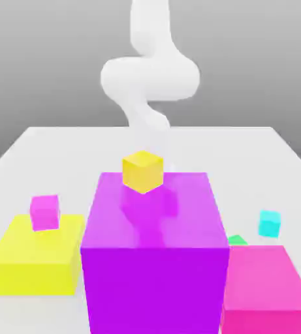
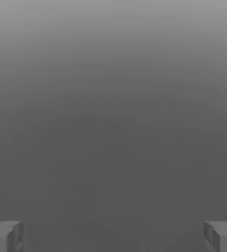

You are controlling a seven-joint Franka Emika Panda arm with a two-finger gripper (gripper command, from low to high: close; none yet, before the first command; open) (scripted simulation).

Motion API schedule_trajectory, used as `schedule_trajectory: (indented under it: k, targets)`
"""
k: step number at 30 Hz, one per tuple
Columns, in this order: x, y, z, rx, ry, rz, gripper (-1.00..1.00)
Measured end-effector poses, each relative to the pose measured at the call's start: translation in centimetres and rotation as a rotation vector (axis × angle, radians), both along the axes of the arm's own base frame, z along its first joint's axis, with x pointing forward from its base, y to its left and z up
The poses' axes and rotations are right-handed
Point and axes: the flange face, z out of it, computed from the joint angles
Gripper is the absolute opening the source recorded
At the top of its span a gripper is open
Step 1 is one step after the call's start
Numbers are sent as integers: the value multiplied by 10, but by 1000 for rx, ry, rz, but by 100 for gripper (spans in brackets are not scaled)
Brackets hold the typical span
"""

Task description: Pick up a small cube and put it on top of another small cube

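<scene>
White arm [image 1: 149,78] coiled high behind purple block [image 1: 154,251]; claw [image 2: 113,236] spread wide.

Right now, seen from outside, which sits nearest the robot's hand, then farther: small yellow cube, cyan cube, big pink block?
From the gripper, on the white arm at the back:
1. small yellow cube, atop the purple block.
2. cyan cube, exterior view's right.
3. big pink block, foreground, right.
</scene>
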Motion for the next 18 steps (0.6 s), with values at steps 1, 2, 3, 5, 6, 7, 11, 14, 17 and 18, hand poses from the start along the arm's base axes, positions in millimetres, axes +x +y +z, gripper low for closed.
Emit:
schedule_trajectory:
  k: [1,2,3,5,6,7,11,14,17,18]
  targets:
    - [9,12,-16,-4,25,42,0]
    - [16,24,-33,-9,49,82,0]
    - [23,36,-49,-14,72,121,0]
    - [32,61,-81,-28,117,197,0]
    - [35,74,-97,-36,140,235,0]
    - [37,87,-113,-44,161,273,0]
    - [35,140,-179,-86,247,425,0]
    - [22,177,-229,-126,308,537,0]
    - [1,210,-277,-174,367,648,0]
    - [-7,220,-293,-191,386,684,0]
